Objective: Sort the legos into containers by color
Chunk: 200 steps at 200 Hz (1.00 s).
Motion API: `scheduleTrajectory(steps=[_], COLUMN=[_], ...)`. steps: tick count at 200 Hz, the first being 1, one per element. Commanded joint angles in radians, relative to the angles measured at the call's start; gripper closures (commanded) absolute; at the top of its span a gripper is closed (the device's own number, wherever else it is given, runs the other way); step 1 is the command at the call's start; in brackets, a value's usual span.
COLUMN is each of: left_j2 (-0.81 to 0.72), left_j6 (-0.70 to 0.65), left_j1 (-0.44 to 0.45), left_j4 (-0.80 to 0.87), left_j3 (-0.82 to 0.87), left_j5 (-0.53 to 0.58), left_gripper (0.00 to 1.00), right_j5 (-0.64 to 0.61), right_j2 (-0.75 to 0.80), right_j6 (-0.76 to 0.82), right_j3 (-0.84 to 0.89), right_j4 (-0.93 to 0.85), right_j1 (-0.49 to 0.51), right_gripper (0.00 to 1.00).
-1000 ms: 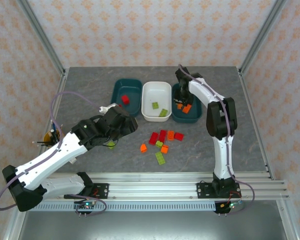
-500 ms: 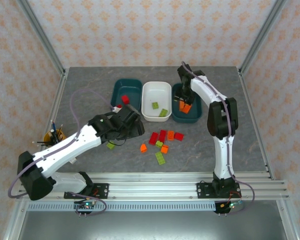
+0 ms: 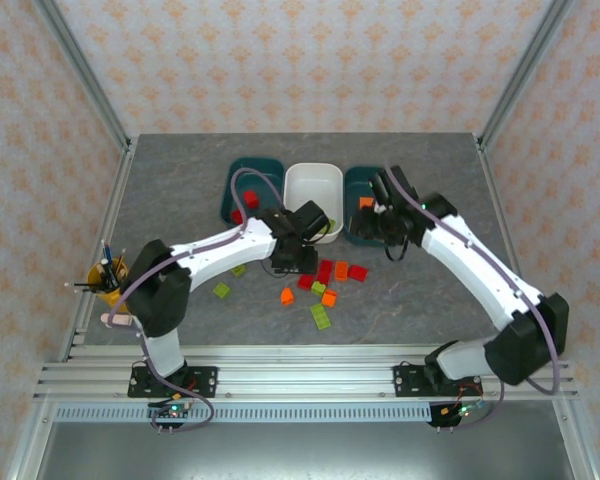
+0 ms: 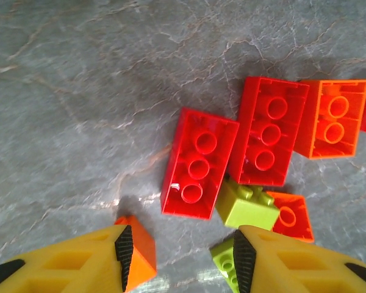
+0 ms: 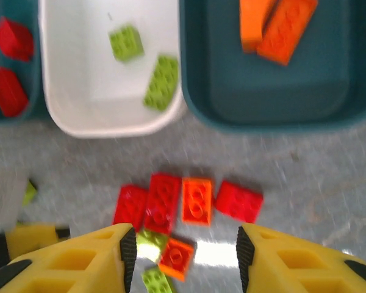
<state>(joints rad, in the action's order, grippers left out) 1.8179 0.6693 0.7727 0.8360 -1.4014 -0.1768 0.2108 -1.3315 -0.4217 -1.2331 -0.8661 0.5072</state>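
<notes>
Left gripper (image 4: 182, 244): jaws partly apart, nothing held; bare table (image 4: 79, 91) showed through the gap. It hung low over the loose legos (image 3: 325, 285) in front of the tubs. In its wrist view 2 red bricks (image 4: 199, 163) lay side by side just ahead of the fingers. An orange brick (image 4: 331, 118) lay just beside the farther one. A small green brick (image 4: 247, 204) sat against the nearer red brick's end. Another orange piece (image 4: 140, 250) lay at the inner face of 1 finger; contact could not be told.

Right gripper (image 5: 185, 247): jaws likewise partly apart and empty. It was poised above the table, over the loose cluster and just in front of the tubs. This wrist view was slightly blurred.

Containers stood in 1 row at mid-table:
- left teal tub (image 3: 265, 170): 2 red pieces inside
- white tub (image 5: 91, 85): 2 green pieces inside, apart from each other
- right teal tub (image 5: 262, 91): 2 orange pieces inside, lying side by side around the middle

From overhead, 8 pieces remained in the loose cluster: 3 red, 3 orange and 2 green. 2 more green pieces (image 3: 221, 290) lay apart to its left, near the left arm. The yellow cup of pens (image 3: 108, 275) stood by the table's left edge, well apart from the tubs.
</notes>
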Motion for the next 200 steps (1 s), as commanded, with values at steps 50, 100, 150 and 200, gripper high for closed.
scheduleTrajectory(steps=[50, 100, 150, 200], left_j2=[0.162, 0.203, 0.213, 0.231], left_j6=[-0.098, -0.090, -0.074, -0.063], left_j1=[0.010, 0.010, 0.008, 0.008], left_j4=[0.020, -0.005, 0.024, 0.025], left_j3=[-0.076, -0.082, -0.070, -0.086], left_j5=[0.011, -0.002, 0.069, 0.111], left_gripper=[0.47, 0.48, 0.56, 0.66], right_j5=[0.003, -0.004, 0.006, 0.015], right_j2=[0.292, 0.287, 0.272, 0.262], right_j6=[-0.117, -0.122, -0.123, -0.120], right_j3=[0.208, 0.201, 0.198, 0.196], right_j4=[-0.027, -0.038, -0.025, -0.014], right_j1=[0.031, 0.032, 0.032, 0.032], right_gripper=[0.49, 0.49, 0.50, 0.51])
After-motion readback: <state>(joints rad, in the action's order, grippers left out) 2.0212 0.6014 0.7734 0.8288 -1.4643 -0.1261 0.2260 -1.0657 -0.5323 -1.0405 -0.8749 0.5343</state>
